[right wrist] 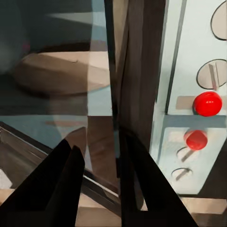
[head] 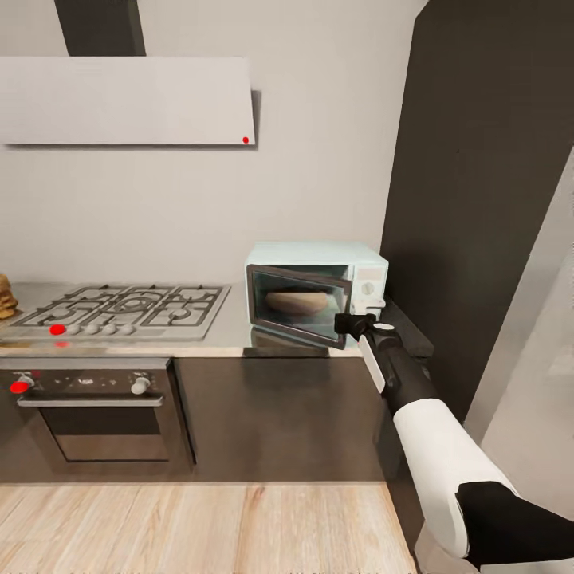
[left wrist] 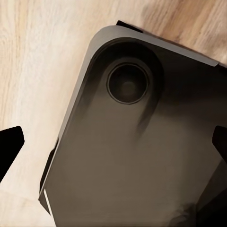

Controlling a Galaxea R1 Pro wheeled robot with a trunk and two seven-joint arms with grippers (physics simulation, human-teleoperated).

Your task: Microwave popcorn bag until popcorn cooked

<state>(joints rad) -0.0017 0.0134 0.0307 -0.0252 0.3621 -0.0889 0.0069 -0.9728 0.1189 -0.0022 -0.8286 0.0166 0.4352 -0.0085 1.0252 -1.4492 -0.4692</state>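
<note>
Floorboards of pale wood run below dark cabinets. My right gripper, fingers slightly parted around the door edge, meets the microwave on the countertop; my left gripper's state I cannot tell. Inside sits the popcorn bag, with the hob beside and a grey wall behind.

Setting: you are in a rendered domestic kitchen.

What tells you so: a gas hob with a row of knobs is set into a grey reflective countertop, with a built-in oven beneath it and dark cabinets alongside. A flat white extractor hood hangs on the pale wall above the hob. A small mint-blue microwave stands on the counter beside a tall dark unit. Light wood flooring runs along the cabinets.
</note>
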